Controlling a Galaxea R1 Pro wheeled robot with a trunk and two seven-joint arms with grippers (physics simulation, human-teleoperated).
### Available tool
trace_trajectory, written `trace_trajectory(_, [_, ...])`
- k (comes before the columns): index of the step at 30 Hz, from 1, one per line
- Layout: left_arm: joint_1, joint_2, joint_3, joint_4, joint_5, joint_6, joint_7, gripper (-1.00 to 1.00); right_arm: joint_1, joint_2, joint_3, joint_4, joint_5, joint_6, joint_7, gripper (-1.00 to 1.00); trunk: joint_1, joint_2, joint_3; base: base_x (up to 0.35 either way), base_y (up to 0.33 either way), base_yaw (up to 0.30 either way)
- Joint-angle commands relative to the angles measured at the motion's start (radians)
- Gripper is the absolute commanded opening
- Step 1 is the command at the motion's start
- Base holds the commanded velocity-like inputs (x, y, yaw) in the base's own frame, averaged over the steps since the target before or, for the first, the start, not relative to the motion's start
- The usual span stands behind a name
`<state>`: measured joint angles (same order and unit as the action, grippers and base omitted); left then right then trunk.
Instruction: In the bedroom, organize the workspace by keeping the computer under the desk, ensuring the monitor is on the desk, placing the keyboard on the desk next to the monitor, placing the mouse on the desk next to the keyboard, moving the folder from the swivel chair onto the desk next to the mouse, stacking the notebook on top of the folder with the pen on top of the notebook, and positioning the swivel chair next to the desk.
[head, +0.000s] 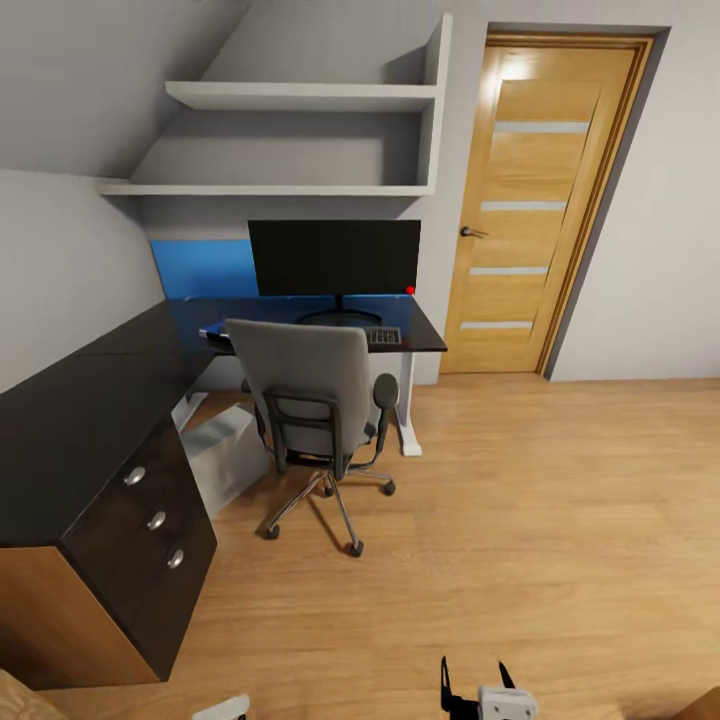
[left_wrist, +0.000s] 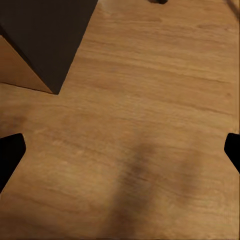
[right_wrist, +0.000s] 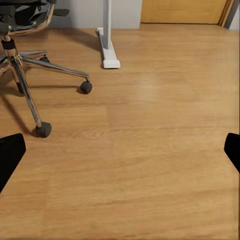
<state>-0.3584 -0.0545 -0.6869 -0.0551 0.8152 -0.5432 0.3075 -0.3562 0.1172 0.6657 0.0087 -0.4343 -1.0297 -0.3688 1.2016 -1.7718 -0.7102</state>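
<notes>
Right claw (head: 478, 690) at the head view's bottom edge, fingers spread wide, nothing between them, over bare plank floor (head: 520, 540). Left claw (left_wrist: 120, 150): dark fingertips at both wrist-frame edges, wide apart, empty, above floor near the corner of the drawer unit (left_wrist: 47, 35). Swivel chair (head: 310, 400) faces the bench (head: 90, 400), backrest toward camera, casters on the floor; its base (right_wrist: 30, 70) is close to the white bench leg (right_wrist: 106, 35). Computer (head: 225, 455) sits on the floor under the bench, just left of the chair. Monitor (head: 335, 257) upright on the bench; keyboard (head: 384, 336) in front of it, partly hidden by the chair. Wooden door (head: 540, 200) at right.
</notes>
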Motion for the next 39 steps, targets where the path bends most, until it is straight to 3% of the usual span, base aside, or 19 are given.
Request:
trace_trajectory(1, [0.004,0.0,-0.009,0.006,-0.004,-0.005,0.009,1.0,0.002,0.0,0.009,0.002,-0.004,-0.005,-0.005,1.0,-0.004,0.007,0.002,0.0,0.0,0.0])
trace_trajectory(7, [0.04,0.005,-0.008,0.031,-0.021,-0.022,0.009,1.0,0.019,-0.024,0.008,0.008,-0.011,-0.017,-0.005,1.0,-0.027,0.049,0.021,0.0,0.0,0.0])
trace_trajectory(14, [0.11,0.002,-0.008,0.032,-0.024,-0.03,0.007,1.0,0.043,-0.028,0.008,0.006,-0.013,-0.017,-0.005,1.0,-0.054,0.098,0.043,0.0,0.0,0.0])
trace_trajectory(18, [0.138,0.005,-0.008,0.032,-0.024,-0.073,0.007,1.0,0.049,-0.037,0.007,0.008,-0.011,-0.017,-0.005,1.0,-0.069,0.126,0.056,0.0,0.0,0.0])
trace_trajectory(19, [0.154,0.006,-0.007,0.032,-0.023,-0.116,0.007,1.0,0.064,-0.071,0.007,0.012,-0.011,-0.017,-0.004,1.0,-0.073,0.133,0.059,0.0,0.0,0.0])
trace_trajectory(22, [0.175,0.007,-0.007,0.032,-0.023,-0.133,0.007,1.0,0.092,-0.09,0.008,0.012,-0.013,-0.017,-0.003,1.0,-0.085,0.154,0.068,0.0,0.0,0.0])
trace_trajectory(31, [0.211,0.007,-0.008,0.032,-0.024,-0.16,0.007,1.0,0.14,-0.103,0.007,0.013,-0.011,-0.017,-0.003,1.0,-0.119,0.217,0.096,0.0,0.0,0.0])
trace_trajectory(36, [0.254,0.007,-0.008,0.032,-0.024,-0.252,0.004,1.0,0.207,-0.106,0.008,0.014,-0.011,-0.017,0.0,1.0,-0.138,0.252,0.112,0.0,0.0,0.0])
trace_trajectory(39, [0.259,0.007,-0.008,0.032,-0.024,-0.266,0.002,1.0,0.228,-0.106,0.008,0.013,-0.011,-0.017,0.0,1.0,-0.15,0.273,0.121,0.0,0.0,0.0])
